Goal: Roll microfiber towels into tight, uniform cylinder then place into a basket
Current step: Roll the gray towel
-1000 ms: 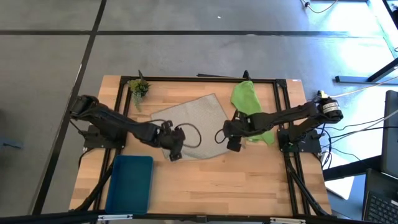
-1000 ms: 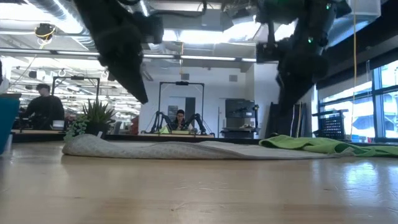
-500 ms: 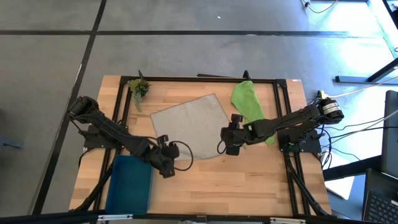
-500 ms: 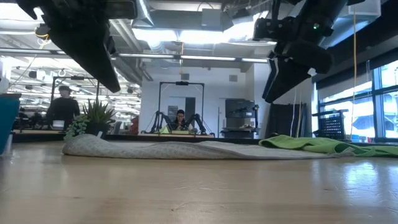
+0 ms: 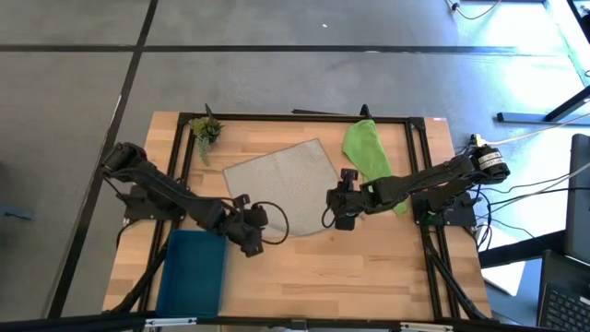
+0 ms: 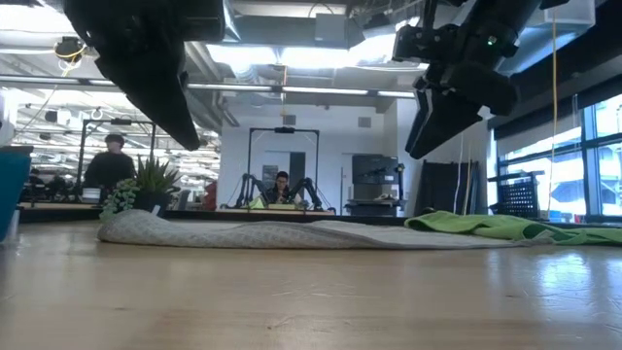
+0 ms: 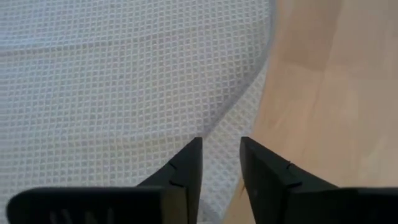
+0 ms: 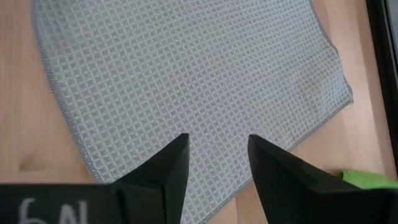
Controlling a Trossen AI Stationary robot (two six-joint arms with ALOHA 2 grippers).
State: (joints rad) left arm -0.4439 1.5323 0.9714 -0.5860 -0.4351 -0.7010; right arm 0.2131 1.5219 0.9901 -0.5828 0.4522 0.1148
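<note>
The light grey towel (image 5: 277, 180) lies spread flat on the middle of the table; it also shows in the low view (image 6: 292, 233). The lime green towel (image 5: 369, 152) lies crumpled at the far right, beside the grey one. The teal basket (image 5: 194, 272) stands at the near left. My left gripper (image 5: 253, 242) hovers open above the grey towel's near edge (image 7: 249, 93). My right gripper (image 5: 343, 219) hovers open above the towel's right side (image 8: 186, 74). Both are clear of the cloth in the low view.
A small green plant sprig (image 5: 206, 131) stands at the far left corner. A black frame (image 5: 295, 118) runs along the table's far and side edges. Bare wood (image 5: 341, 277) stretches along the near edge to the right of the basket. People show in the room behind.
Both grippers have stayed at about the same height. My left gripper has gone toward the table's near edge and a little left, then slightly back right. My right gripper has stayed nearly in place. The grey towel has stayed flat.
</note>
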